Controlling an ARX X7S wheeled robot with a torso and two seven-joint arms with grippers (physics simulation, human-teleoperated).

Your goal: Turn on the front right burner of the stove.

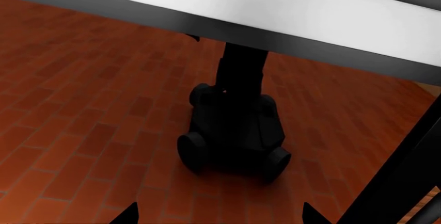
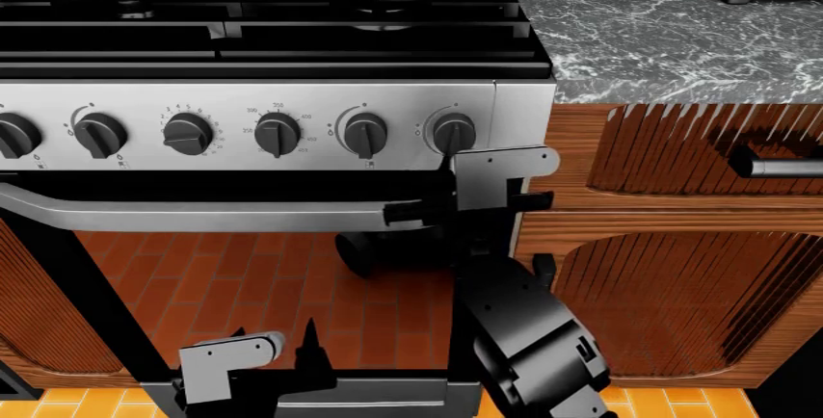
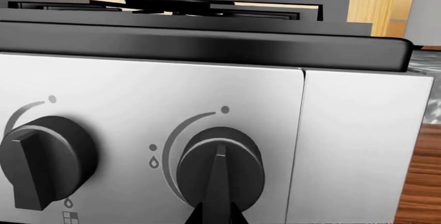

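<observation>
The stove (image 2: 257,52) fills the upper left of the head view, its knob panel across the middle. The right gripper (image 2: 453,153) is raised to the rightmost knob (image 2: 453,132); how far it is open cannot be told. The front right burner (image 2: 382,13) is seen under the grate, upper centre. The left gripper (image 2: 308,360), lower left, is open and empty.

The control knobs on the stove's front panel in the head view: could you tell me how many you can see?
6, in one row across the stove's steel panel: knobs and, the last just above the right gripper.
</observation>
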